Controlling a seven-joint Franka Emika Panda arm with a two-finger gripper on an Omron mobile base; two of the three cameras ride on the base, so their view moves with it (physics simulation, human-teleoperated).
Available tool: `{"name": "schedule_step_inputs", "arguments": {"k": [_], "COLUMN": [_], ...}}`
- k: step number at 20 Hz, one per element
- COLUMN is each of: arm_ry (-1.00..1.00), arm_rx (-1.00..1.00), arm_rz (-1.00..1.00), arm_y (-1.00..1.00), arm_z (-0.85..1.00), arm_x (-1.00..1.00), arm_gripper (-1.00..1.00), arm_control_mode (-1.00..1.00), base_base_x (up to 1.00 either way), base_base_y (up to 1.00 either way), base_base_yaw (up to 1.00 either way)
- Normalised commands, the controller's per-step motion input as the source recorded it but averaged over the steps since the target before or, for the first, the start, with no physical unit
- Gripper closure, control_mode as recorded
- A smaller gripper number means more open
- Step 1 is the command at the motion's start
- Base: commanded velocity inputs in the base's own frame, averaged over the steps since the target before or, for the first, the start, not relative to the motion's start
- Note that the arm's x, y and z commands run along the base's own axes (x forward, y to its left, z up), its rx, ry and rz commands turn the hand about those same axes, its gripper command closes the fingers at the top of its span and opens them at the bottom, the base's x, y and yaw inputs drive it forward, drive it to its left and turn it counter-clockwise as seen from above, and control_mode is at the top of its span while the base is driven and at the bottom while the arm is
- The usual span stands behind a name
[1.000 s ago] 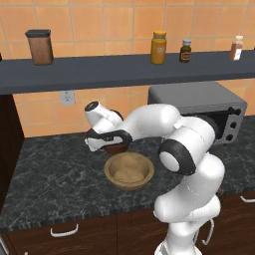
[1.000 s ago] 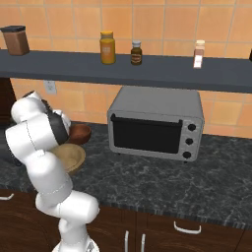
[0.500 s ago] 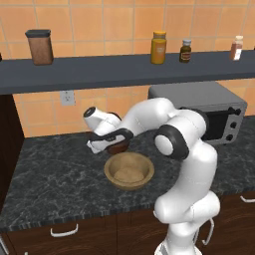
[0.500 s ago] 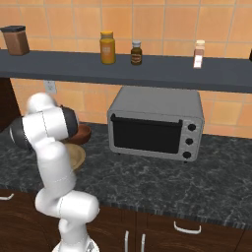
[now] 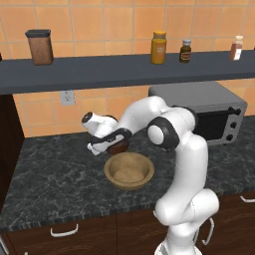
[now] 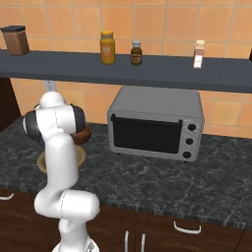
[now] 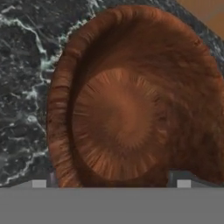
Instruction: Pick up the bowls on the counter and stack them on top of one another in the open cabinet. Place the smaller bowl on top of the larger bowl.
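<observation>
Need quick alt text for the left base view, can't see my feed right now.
The white arm reaches left over the black counter, its gripper at the smaller bowl, just above the larger bowl's far rim. Behind stand a grey microwave and a shelf with jars.

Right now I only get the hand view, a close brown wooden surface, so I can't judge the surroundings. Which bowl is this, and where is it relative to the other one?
Observer: It's the small dark reddish-brown bowl, at the gripper, just behind the far rim of the wide light tan wooden bowl.
Operator: Is anything standing on the shelf above it?
Observer: Straight above it the long dark slate-grey shelf is bare; a brown canister stands to the left and a yellow jar to the right.
Operator: Anything else near the bowls on the counter?
Observer: A grey microwave oven stands to their right on the black marbled counter.
</observation>
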Motion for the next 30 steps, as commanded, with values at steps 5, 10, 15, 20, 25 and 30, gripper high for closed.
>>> {"name": "schedule_step_inputs", "arguments": {"k": [5, 10, 15, 20, 25, 30], "arm_ry": [0.0, -0.02, -0.2, -0.2, 0.02, 0.13], "arm_rx": [0.0, 0.0, -0.02, -0.04, 0.0, 0.01], "arm_rz": [0.0, 0.0, 0.0, 0.0, 0.0, 0.0], "arm_y": [0.0, 0.0, 0.03, 0.2, 0.02, -0.13], "arm_z": [-0.06, 0.0, 0.44, 0.94, 0.64, 0.15], "arm_x": [0.1, -0.05, -0.25, -0.56, -1.0, -1.0], "arm_gripper": [1.0, 1.0, 1.0, 1.0, 1.0, 1.0], "arm_control_mode": [-1.0, -1.0, -1.0, -1.0, -1.0, -1.0], "base_base_x": [0.0, 0.0, 0.0, 0.0, 0.0, 0.0], "base_base_y": [0.0, 0.0, 0.0, 0.0, 0.0, 0.0], "base_base_yaw": [0.0, 0.0, 0.0, 0.0, 0.0, 0.0]}}
